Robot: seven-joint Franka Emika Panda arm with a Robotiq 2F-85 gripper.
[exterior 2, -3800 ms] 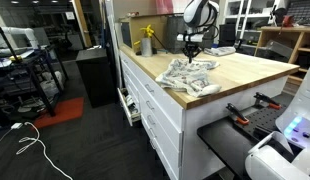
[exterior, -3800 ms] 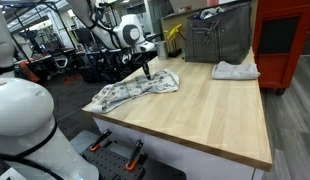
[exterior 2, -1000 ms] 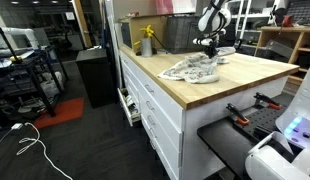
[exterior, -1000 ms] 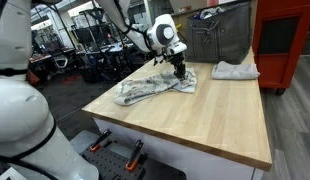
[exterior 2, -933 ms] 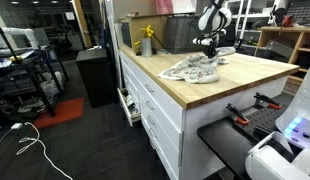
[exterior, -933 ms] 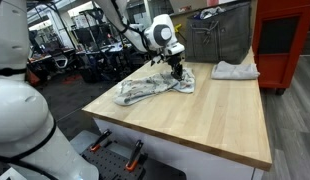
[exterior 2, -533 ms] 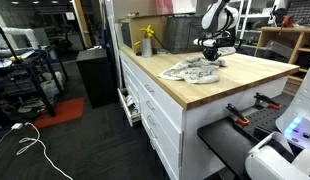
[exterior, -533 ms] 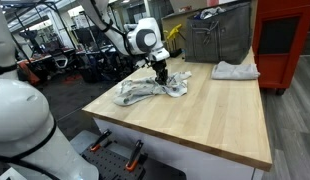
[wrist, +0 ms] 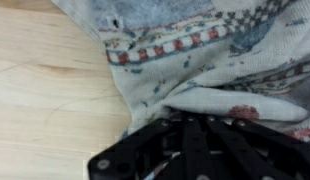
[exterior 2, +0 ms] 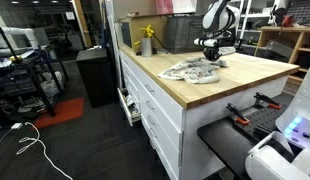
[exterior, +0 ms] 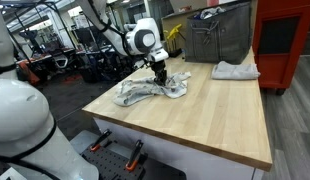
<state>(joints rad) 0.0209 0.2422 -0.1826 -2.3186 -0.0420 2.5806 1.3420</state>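
A patterned grey-white cloth (exterior: 145, 92) lies crumpled on the wooden table (exterior: 205, 115); it also shows in an exterior view (exterior 2: 191, 70). My gripper (exterior: 160, 78) points down at the cloth's right part, and it shows in an exterior view (exterior 2: 210, 58) over the cloth's far end. In the wrist view the dark fingers (wrist: 190, 128) are closed together with a fold of the cloth (wrist: 205, 60) bunched between and over them. Bare wood (wrist: 45, 80) shows to the left.
A second folded pale cloth (exterior: 235, 70) lies at the table's far right corner. A metal bin (exterior: 217, 38) and a yellow spray bottle (exterior: 173, 38) stand at the back, and the bottle shows again (exterior 2: 147, 40). A red cabinet (exterior: 287, 40) stands beside the table.
The gripper has moved left and back over the cloth, pulling the cloth's right edge with it, so the cloth is more bunched than a second ago.
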